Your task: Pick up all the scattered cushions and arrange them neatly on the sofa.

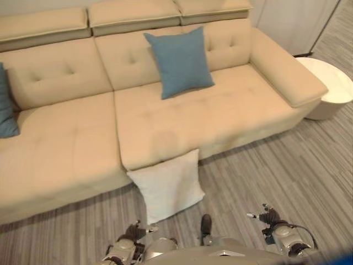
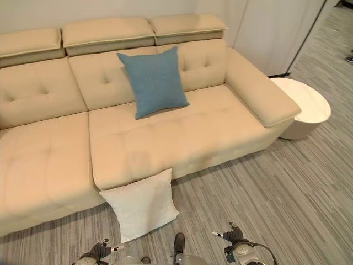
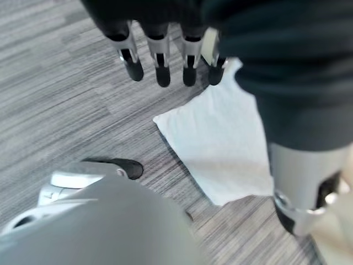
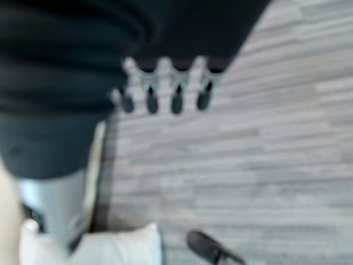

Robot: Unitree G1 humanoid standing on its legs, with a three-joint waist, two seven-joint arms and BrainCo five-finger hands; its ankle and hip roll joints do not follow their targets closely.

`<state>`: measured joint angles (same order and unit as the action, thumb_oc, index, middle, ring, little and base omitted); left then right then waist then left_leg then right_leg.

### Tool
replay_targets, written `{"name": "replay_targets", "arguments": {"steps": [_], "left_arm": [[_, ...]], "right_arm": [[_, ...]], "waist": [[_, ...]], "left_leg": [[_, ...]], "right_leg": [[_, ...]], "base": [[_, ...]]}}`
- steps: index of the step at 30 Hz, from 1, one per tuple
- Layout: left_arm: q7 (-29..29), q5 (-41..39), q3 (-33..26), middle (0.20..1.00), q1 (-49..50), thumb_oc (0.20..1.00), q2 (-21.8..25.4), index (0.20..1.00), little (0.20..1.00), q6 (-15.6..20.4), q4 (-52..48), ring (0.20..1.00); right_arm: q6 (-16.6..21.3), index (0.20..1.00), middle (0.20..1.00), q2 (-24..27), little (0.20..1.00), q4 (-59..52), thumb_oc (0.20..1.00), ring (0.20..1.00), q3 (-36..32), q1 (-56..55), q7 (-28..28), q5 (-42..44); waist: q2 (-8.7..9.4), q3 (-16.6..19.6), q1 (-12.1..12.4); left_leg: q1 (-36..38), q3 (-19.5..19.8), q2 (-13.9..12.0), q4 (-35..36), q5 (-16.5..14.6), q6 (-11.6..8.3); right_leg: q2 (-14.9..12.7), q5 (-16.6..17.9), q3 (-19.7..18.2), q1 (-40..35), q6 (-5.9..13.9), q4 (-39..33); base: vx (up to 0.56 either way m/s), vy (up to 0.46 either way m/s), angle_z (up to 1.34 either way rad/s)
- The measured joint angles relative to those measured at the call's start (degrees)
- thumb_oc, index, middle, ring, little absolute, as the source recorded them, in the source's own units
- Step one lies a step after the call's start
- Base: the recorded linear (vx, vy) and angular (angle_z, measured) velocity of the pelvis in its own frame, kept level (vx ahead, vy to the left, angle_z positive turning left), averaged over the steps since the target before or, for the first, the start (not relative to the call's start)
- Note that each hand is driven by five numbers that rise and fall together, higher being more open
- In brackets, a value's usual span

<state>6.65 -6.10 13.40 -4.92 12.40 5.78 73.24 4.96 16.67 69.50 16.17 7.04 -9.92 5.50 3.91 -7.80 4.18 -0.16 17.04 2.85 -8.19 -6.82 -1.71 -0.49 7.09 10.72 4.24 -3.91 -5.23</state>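
So: cushions — blue x2 (sofa), white x1

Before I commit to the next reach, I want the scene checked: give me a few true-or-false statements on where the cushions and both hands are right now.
1. The white cushion lies on the floor, leaning against the sofa front. True.
2. A blue cushion stands against the sofa's backrest. True.
3. The left hand holds the white cushion. False: its fingers hang at a slant above the floor, apart from the cushion.
4. The right hand is curled round a cushion. False: it is open above bare floor, holding nothing.
5. A second blue cushion sits at the sofa's left end. True.
6. The round white side table carries a cushion. False: nothing lies on it.
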Motion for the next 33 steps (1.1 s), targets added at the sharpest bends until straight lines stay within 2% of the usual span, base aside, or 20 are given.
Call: {"name": "replay_targets", "arguments": {"steps": [2,4,5,6,7,8,9,10,11,15,17,22,24,25,26,27,30,31,33], "left_arm": [[0.0,0.0,0.1,1.0,-0.8,1.0,-0.3,1.0,1.0,0.1,-0.2,1.0],[0.0,0.0,0.0,1.0,-2.4,1.0,-0.4,1.0,1.0,0.1,0.0,1.0],[0.0,0.0,0.0,1.0,-2.9,1.0,-0.1,1.0,1.0,0.1,0.0,1.0],[0.1,0.0,-0.1,1.0,-2.6,1.0,0.3,1.0,1.0,0.0,0.0,1.0],[0.1,0.1,0.0,1.0,-2.0,1.0,0.3,1.0,1.0,-0.2,0.1,1.0],[0.1,0.6,0.1,1.0,-1.0,1.0,-0.1,1.0,1.0,-0.2,-0.3,1.0],[0.1,0.6,0.1,1.0,-0.3,1.0,0.5,1.0,1.0,-0.2,-0.6,1.0],[0.1,0.6,0.0,1.0,0.5,1.0,0.7,1.0,1.0,-0.2,-0.6,1.0],[0.0,0.7,0.0,1.0,1.8,1.0,0.8,1.0,1.0,-0.5,-0.4,1.0],[0.0,1.0,0.0,1.0,2.9,1.0,1.6,1.0,1.0,-0.5,-0.2,1.0],[0.0,1.1,0.0,1.0,2.6,1.0,2.2,1.0,1.0,-0.5,-0.1,1.0],[0.0,1.0,0.0,1.0,0.4,1.0,3.1,1.0,1.0,-0.3,-0.1,1.0],[0.0,1.0,0.0,1.0,-1.0,1.0,3.5,1.0,1.0,-0.1,-0.4,1.0],[0.1,1.0,0.0,1.0,-1.3,1.0,3.2,1.0,1.0,-0.1,-0.4,1.0],[0.1,1.0,0.0,1.0,-1.7,1.0,4.1,1.0,1.0,0.0,0.0,1.0],[0.1,1.0,0.0,1.0,-1.9,1.0,4.1,1.0,1.0,0.0,0.0,1.0],[0.8,0.7,0.0,1.0,-3.3,1.0,4.0,1.0,1.0,0.7,-0.9,1.0],[0.9,0.5,0.1,1.0,-3.2,1.0,4.0,1.0,1.0,0.8,-1.9,1.0],[0.9,0.4,0.1,1.0,-3.2,1.0,3.9,1.0,1.0,1.0,-3.0,1.0]], "right_arm": [[0.2,1.0,1.0,0.4,1.0,-0.1,1.0,1.0,0.0,0.1,-0.1,0.0],[0.2,1.0,1.0,0.6,1.0,-0.5,1.0,1.0,0.0,-0.2,-0.4,0.0],[0.1,1.0,1.0,0.2,1.0,-0.5,1.0,1.0,0.0,-1.0,-0.4,0.0],[0.1,1.0,1.0,0.0,1.0,-0.5,1.0,1.0,0.0,-1.1,-0.4,0.0],[0.4,1.0,1.0,0.3,1.0,-1.1,1.0,1.0,0.0,-1.5,-0.4,0.0],[0.1,1.0,1.0,-0.1,1.0,-0.2,1.0,1.0,-0.2,-1.9,-0.3,0.0],[-0.1,1.0,1.0,-0.8,1.0,0.1,1.0,1.0,-0.2,-2.7,-0.2,0.0],[-0.2,1.0,1.0,-0.9,1.0,0.2,1.0,1.0,-0.2,-2.9,-0.1,0.0],[-0.2,1.0,1.0,-0.8,1.0,0.2,1.0,1.0,-0.2,-3.2,0.0,0.0],[-0.2,1.0,1.0,-1.2,1.0,-0.1,1.0,1.0,-0.3,-3.2,0.2,-0.1],[-0.2,1.0,1.0,-1.2,1.0,-0.4,1.0,1.0,-0.4,-2.8,0.3,-0.1],[-0.2,1.0,1.0,-1.2,1.0,-2.1,1.0,1.0,-0.2,-0.8,0.7,-0.1],[-0.2,1.0,1.0,-1.2,1.0,-2.7,1.0,1.0,0.0,-0.1,0.7,-0.1],[-0.1,1.0,1.0,-1.1,1.0,-3.5,1.0,1.0,0.1,-0.1,0.7,-0.1],[-0.1,1.0,1.0,-1.0,1.0,-4.0,1.0,1.0,0.7,-0.1,0.7,-0.1],[-0.1,1.0,1.0,-1.0,1.0,-3.8,1.0,1.0,1.0,-0.2,0.7,-0.1],[-0.1,1.0,1.0,-0.8,1.0,-2.9,1.0,1.0,1.1,0.2,0.5,-0.1],[-0.1,1.0,1.0,-0.7,1.0,-2.9,1.0,1.0,1.0,0.9,0.5,-0.1],[0.1,1.0,1.0,-0.7,1.0,-2.8,1.0,1.0,1.1,2.0,0.2,-0.1]], "waist": [[-0.35,-0.9,-0.3],[-0.19,-2.0,-1.3],[0.09,-2.4,-1.6],[0.38,-2.5,-1.4],[-0.47,-2.7,-2.4],[-1.88,-2.5,-2.2],[-0.86,-1.8,-2.5],[-0.56,-1.7,-2.4],[-0.77,-1.6,-2.5],[0.06,-0.7,-1.7],[0.62,-0.4,-1.5],[0.56,0.2,-1.5],[-0.56,-0.5,-2.8],[-0.97,-0.8,-3.6],[-1.04,-1.5,-4.2],[-0.14,-1.7,-4.3],[0.77,-3.1,-4.3],[0.5,-3.6,-4.0],[0.18,-4.3,-3.3]], "left_leg": [[-2.0,-5.4,-0.7,-0.5,0.1,0.08],[-4.6,-15.1,-2.8,-0.9,0.0,0.31],[-5.3,-18.7,-4.0,-0.3,0.1,0.45],[-4.8,-21.4,-4.8,0.6,0.1,0.52],[-4.8,-26.4,-6.4,2.3,0.8,0.97],[-4.7,-26.6,-7.0,4.4,2.2,2.06],[-3.9,-26.3,-5.8,5.4,2.9,1.7],[-3.4,-25.9,-5.4,6.0,3.8,1.84],[-2.5,-25.9,-5.4,6.4,5.3,2.16],[-1.5,-26.5,-4.4,6.6,5.5,3.32],[-0.8,-26.5,-3.4,6.8,4.9,3.99],[-0.7,-27.5,-2.1,6.9,4.3,5.24],[-0.8,-26.5,-1.9,7.6,3.9,6.05],[-0.6,-25.6,-1.9,8.6,4.5,6.62],[-0.6,-24.5,-1.7,10.1,5.9,6.07],[-0.3,-24.3,-1.5,10.2,6.1,5.74],[-2.6,-20.6,-1.0,9.7,6.4,4.91],[-3.6,-20.1,-1.6,9.6,6.7,4.44],[-6.0,-18.7,-2.5,8.7,6.8,3.19]], "right_leg": [[-0.7,-0.3,2.9,0.1,-0.59,-0.2],[-1.9,-0.7,7.0,0.2,-1.06,-0.3],[-2.6,-0.8,8.1,0.0,-1.16,-0.3],[-3.1,-0.8,8.5,0.0,-0.96,-0.3],[-3.8,-1.3,9.4,-0.2,1.29,0.0],[-4.0,-4.1,9.0,1.2,2.64,6.9],[-5.1,-7.4,8.5,0.9,3.86,9.3],[-5.2,-7.9,7.8,0.3,3.71,8.7],[-5.1,-7.9,7.6,-0.7,3.9,8.0],[-5.8,-7.4,7.0,-1.7,5.24,7.2],[-6.3,-7.1,6.6,-1.8,5.28,7.4],[-8.0,-8.4,4.0,1.2,7.14,13.1],[-8.3,-10.8,-0.8,5.1,8.81,18.4],[-7.0,-12.5,-4.4,6.9,9.19,20.2],[-5.9,-11.8,-7.0,9.0,9.81,18.3],[-5.6,-11.0,-7.7,9.1,10.14,16.5],[-5.4,-5.3,-6.4,9.5,7.67,12.5],[-4.8,-4.9,-5.7,9.8,7.26,11.6],[-3.6,-2.8,-4.5,9.6,4.5,7.6]], "base": [[0.0,0.002,0.83],[0.02,0.026,1.08],[0.05,0.056,0.79],[0.11,0.086,0.77],[0.19,0.131,0.69],[0.21,0.155,0.78],[0.14,0.105,0.47],[0.12,0.128,0.17],[0.11,0.142,-0.02],[0.08,0.161,-0.05],[0.05,0.171,-0.12],[0.05,0.097,-0.09],[0.08,0.014,0.02],[0.09,-0.082,0.42],[0.03,-0.134,0.56],[-0.01,-0.131,0.7],[-0.05,-0.127,0.67],[0.0,-0.061,0.42],[-0.04,-0.074,0.21]]}}
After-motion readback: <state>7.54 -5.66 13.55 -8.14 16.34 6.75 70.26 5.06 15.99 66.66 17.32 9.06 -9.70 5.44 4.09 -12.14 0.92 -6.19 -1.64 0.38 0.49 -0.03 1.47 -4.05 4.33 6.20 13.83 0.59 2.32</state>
